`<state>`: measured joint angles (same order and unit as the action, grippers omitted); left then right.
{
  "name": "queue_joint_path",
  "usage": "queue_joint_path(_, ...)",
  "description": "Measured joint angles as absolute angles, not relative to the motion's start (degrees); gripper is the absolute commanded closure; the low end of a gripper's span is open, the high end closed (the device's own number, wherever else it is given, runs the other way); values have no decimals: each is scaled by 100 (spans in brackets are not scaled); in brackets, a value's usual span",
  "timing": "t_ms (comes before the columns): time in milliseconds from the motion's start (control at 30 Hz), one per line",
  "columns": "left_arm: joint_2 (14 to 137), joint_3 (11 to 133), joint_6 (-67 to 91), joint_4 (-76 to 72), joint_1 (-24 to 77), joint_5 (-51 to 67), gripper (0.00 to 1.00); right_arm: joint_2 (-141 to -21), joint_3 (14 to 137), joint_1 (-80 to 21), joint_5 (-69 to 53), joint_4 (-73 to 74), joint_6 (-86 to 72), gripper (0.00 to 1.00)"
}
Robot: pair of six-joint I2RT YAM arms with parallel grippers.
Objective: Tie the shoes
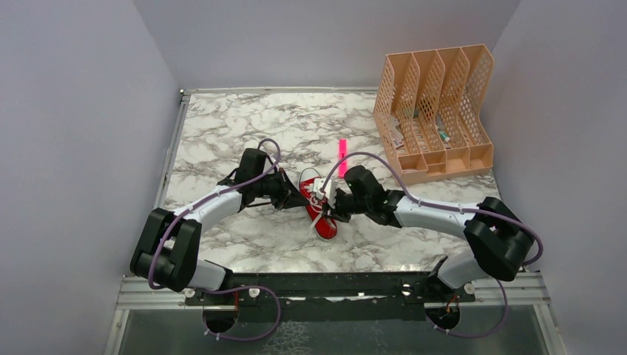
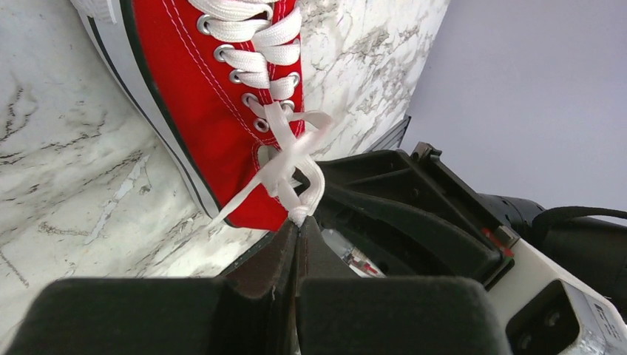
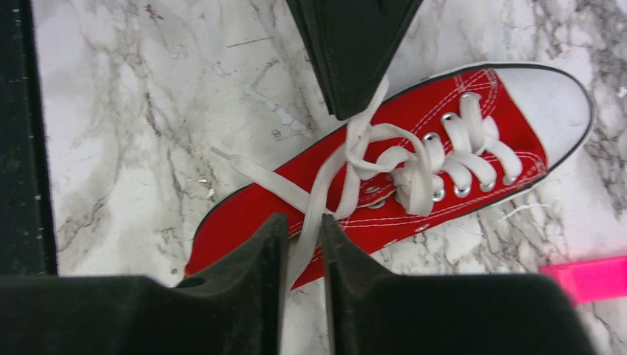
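Marble-patterned white and grey tabletop [image 1: 222, 133] carries everything you need to check. A peach plastic lattice file organiser [image 1: 436, 111] stands at its far right corner, well apart from the work. Your two white-and-black arms bend inward and meet over the middle of the table, evidently so that each can take lace from its own side. The left gripper [image 2: 298, 225] is clamped tight on a bunched fold of lace at its fingertips, drawing it up from the top eyelets. The right gripper [image 3: 303, 229] stands with its jaws narrowly apart and a lace strand running between them; judge it not yet pinched. The small red canvas low-top sneaker [image 1: 325, 225], with white rubber sole and toe cap, lies mid-table on its sole between the two grippers, toe toward the far side. A slim pink marker [image 1: 342, 151] lies near that toe, untouched. The flat white laces [image 3: 418, 185] run neatly through the silver eyelets lower down but are loose and crossed at the top, with no bow formed.
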<state>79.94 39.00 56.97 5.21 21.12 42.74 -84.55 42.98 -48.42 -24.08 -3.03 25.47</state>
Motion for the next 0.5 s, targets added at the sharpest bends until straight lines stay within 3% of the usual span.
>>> queue_joint_path(100, 7994, 3900, 5697, 523, 2112, 4294, 100, -8444, 4182, -4842, -2102, -486, 2464, 99)
queue_joint_path(500, 7992, 3900, 5448, 803, 2110, 4303, 100, -7822, 3929, -4845, -1398, -585, 1588, 99)
